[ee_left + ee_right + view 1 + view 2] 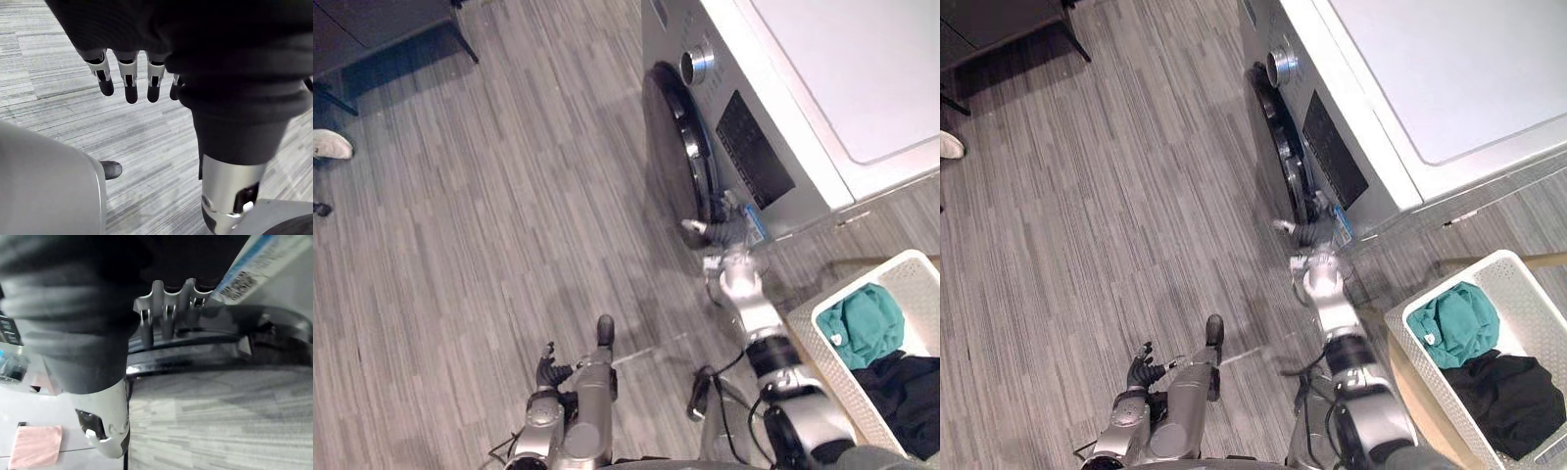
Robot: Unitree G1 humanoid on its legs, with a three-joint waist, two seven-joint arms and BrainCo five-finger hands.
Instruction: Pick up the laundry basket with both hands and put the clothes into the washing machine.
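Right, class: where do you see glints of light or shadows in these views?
Left eye view: the metal knob on the washing machine catches a bright glint, and the dark furniture throws a shadow on the floor. Right wrist view: a strip of light gleams along the dark door rim.

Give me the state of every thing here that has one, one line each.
washing machine door, looks shut
laundry basket, set down, in neither hand, clothes inside
teal garment, crumpled in the basket
black garment, crumpled in the basket beside the teal one
left hand, open, holding nothing
right hand, at the door's rim, grip hidden
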